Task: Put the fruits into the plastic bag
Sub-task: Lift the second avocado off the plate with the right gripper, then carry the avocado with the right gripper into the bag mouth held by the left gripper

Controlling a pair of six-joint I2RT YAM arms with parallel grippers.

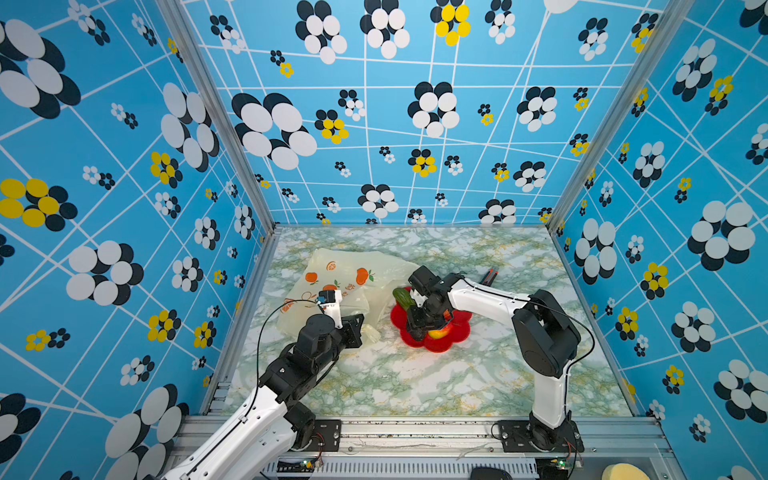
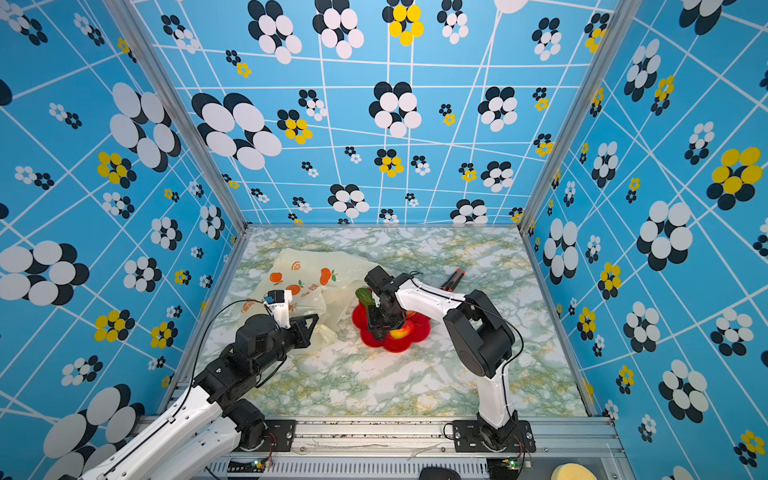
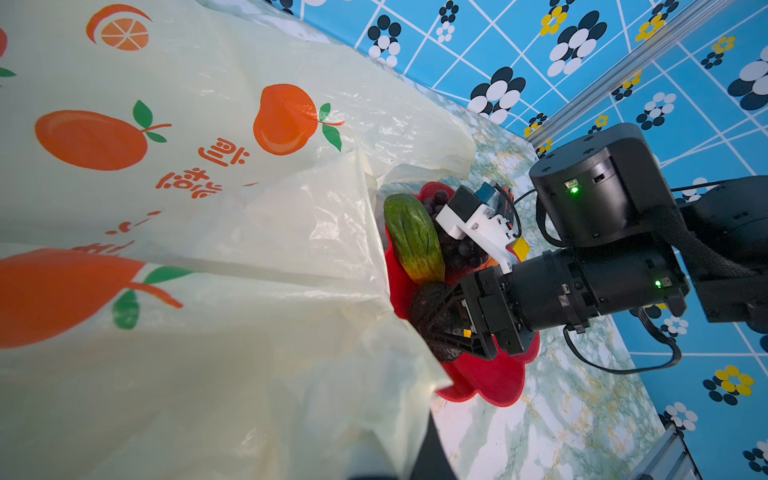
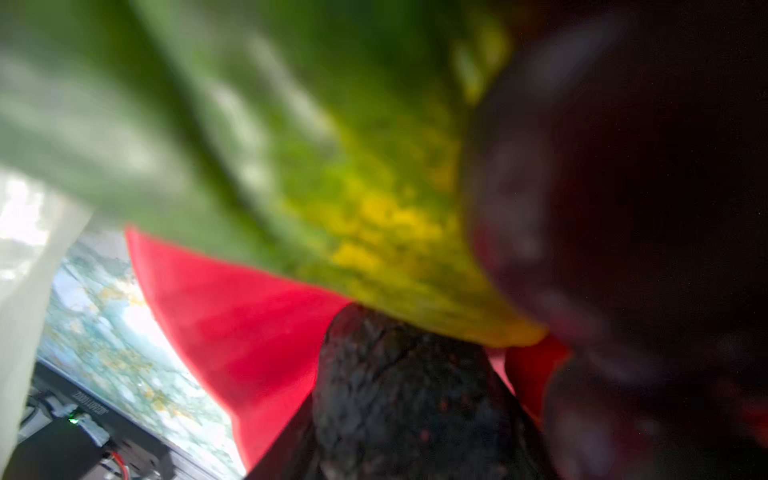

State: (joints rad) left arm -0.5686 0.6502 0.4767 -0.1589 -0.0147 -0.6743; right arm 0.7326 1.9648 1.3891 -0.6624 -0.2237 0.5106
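The cream-yellow plastic bag [image 1: 353, 270] [image 2: 316, 266] [image 3: 208, 208] lies crumpled at the back left with its orange prints up. My left gripper [image 1: 360, 328] [image 2: 313, 326] is shut on its near edge, and the film hides the jaws in the left wrist view. The fruits sit on the red flower-shaped plate [image 1: 457, 332] [image 3: 490, 382]: a green one [image 1: 402, 296] [image 3: 413, 237] [image 4: 291, 124], purple grapes [image 3: 461, 249], a red-yellow one [image 1: 440, 332] and a dark oval one [image 3: 432, 299] [image 4: 399, 395]. My right gripper [image 1: 417, 328] [image 3: 444, 328] reaches down onto the plate, its fingers pressed on both sides of the dark oval fruit.
An orange-black cutter [image 1: 488, 276] [image 2: 453, 278] lies behind the right arm. The bag's open edge hangs right beside the plate's left rim. Patterned walls close in the marble table [image 1: 415, 382] on three sides.
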